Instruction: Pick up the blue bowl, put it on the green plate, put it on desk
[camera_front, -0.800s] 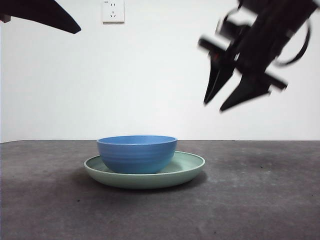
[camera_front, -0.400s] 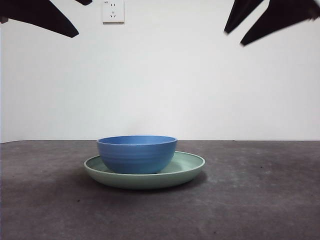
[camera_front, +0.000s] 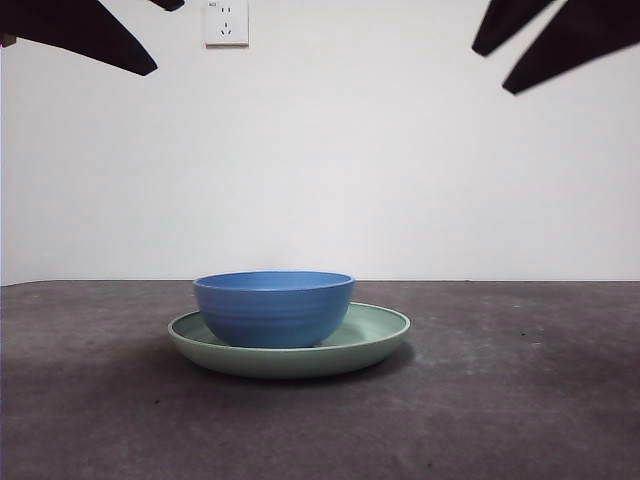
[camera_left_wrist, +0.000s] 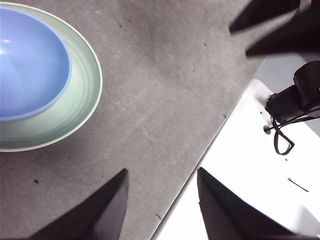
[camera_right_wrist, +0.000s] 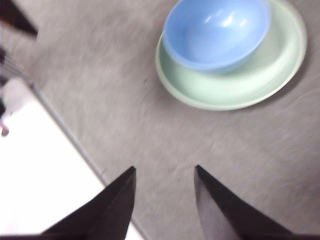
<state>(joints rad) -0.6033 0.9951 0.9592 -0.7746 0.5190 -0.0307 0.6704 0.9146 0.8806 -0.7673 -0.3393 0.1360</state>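
Note:
The blue bowl (camera_front: 273, 308) sits upright in the green plate (camera_front: 385, 328), which lies on the desk (camera_front: 510, 400) near its middle. Both grippers hang high above and apart from them. My right gripper (camera_front: 492, 70) is in the top right corner of the front view, open and empty. My left gripper (camera_front: 164, 38) waits at the top left, also open. The left wrist view shows the bowl (camera_left_wrist: 30, 65) in the plate (camera_left_wrist: 82, 100) off to one side of the left gripper (camera_left_wrist: 162, 171). From the right gripper (camera_right_wrist: 165, 167), the bowl (camera_right_wrist: 217, 32) and plate (camera_right_wrist: 240, 82) lie far ahead.
A wall socket (camera_front: 226, 22) is on the white wall behind. Beyond the desk's edge lies a white surface (camera_left_wrist: 250, 195) with a black device and cable (camera_left_wrist: 290, 100). The other arm's jaws (camera_left_wrist: 270, 22) show in the left wrist view.
My right gripper has risen from mid-height at the right to the top right corner, then drifted slightly right. Bowl, plate and left arm have not moved.

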